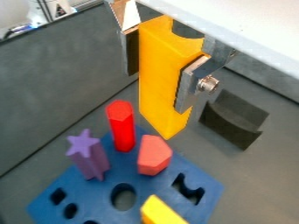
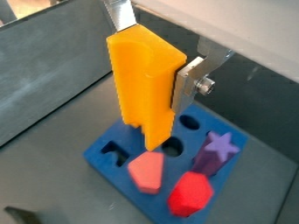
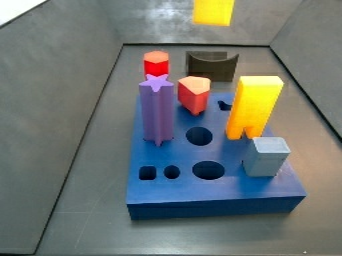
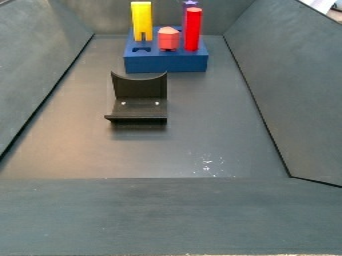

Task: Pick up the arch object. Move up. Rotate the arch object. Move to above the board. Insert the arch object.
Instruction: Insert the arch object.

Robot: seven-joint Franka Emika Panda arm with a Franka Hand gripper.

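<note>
The arch object (image 2: 146, 83) fills both wrist views, an orange-yellow bar clamped between the silver fingers (image 2: 191, 80) of the gripper (image 1: 158, 61), which is closed on it and holds it in the air. Under it lies the board (image 2: 117, 144), a thick blue slab.

In a wrist view the bar's lower end hangs over the board near a round hole (image 2: 173, 147); which opening it is meant for I cannot tell. In a side view only its lower end shows at 12 o'clock (image 3: 214, 11), well above everything.

The board is crowded: a purple star post (image 3: 156, 112), a red hexagonal post (image 3: 156, 66), a pink piece (image 3: 194, 94), a wide yellow block (image 3: 253, 106) and a grey block (image 3: 266, 156) already stand in it. A descent off line could knock one of these or catch the hole's rim, and a bar gripped high up might twist in the pads.

A black block (image 4: 138, 98) sits apart on the tabletop (image 4: 160, 150), a dull grey floor walled by grey panels.
</note>
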